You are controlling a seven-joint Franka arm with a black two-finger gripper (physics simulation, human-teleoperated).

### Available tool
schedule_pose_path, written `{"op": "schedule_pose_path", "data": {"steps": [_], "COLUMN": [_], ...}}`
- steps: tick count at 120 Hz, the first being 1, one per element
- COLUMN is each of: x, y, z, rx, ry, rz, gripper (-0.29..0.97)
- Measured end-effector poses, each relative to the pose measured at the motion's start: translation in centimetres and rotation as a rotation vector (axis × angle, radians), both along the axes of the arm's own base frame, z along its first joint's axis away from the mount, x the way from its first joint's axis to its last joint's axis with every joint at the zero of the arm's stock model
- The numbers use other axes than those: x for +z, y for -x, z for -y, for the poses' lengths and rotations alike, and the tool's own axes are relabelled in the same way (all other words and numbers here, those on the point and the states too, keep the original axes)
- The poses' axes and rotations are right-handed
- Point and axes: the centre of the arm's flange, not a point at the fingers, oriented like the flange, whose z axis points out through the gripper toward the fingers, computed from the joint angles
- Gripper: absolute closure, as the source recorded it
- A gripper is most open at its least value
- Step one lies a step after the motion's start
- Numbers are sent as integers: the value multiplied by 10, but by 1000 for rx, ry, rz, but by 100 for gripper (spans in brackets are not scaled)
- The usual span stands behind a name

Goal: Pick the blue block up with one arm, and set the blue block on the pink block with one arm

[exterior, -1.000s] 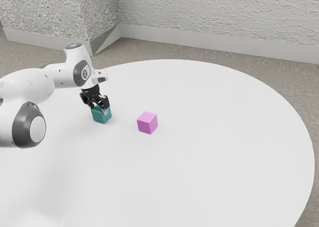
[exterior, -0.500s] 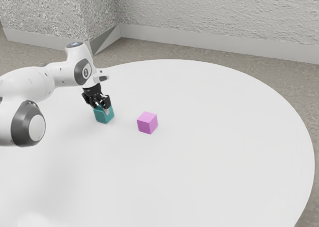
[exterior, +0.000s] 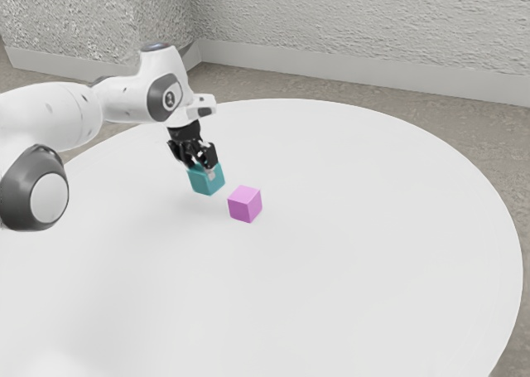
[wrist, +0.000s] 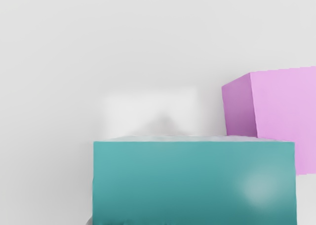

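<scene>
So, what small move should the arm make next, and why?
Probably carry the blue block a little higher and toward the exterior view's right, until it hangs over the pink block. The gripper is shut on the blue block, which seems lifted off the table but is beside the pink block, not above it.

Open table (exterior: pixel 373 228) all round; pink block (exterior: pixel 245 204) sole obstacle, just beside blue block (exterior: pixel 206 182) in tool (exterior: pixel 205 169).

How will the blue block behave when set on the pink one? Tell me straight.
The blue block looks rigid: its faces show no dent in the gripper. Flat sides suggest it won't roll. The pink block is similar in size, so an off-centre placement may tip it.
</scene>
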Motion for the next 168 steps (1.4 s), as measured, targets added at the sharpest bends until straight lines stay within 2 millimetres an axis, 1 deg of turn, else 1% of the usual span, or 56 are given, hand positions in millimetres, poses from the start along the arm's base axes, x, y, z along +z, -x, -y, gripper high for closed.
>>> {"op": "schedule_pose_path", "data": {"steps": [7,10,15,21,30,54,77,87,95,96,101,113,116,130,140,148,168], "x": [-1,-2,-4,-5,-4,2,3,4,2,2,0,-2,-2,0,0,-1,-1], "y": [-4,-5,-6,-6,-6,-8,-15,-19,-21,-21,-22,-24,-24,-24,-24,-24,-23], "z": [32,43,56,65,70,83,83,83,82,82,82,84,85,97,101,103,105], "rx": [-20,-23,-22,-12,16,79,124,144,159,161,170,188,191,190,191,190,187], "ry": [-4,-6,-10,-15,-44,-78,-126,-142,-152,-153,-154,-146,-141,-115,-101,-92,-81], "rz": [-11,-16,-24,-31,-39,-43,-34,-25,-22,-22,-23,-23,-23,-24,-27,-30,-33], "gripper": [63,64,67,70,73,77,84,89,92,89,86,71,64,49,39,35,33]}}
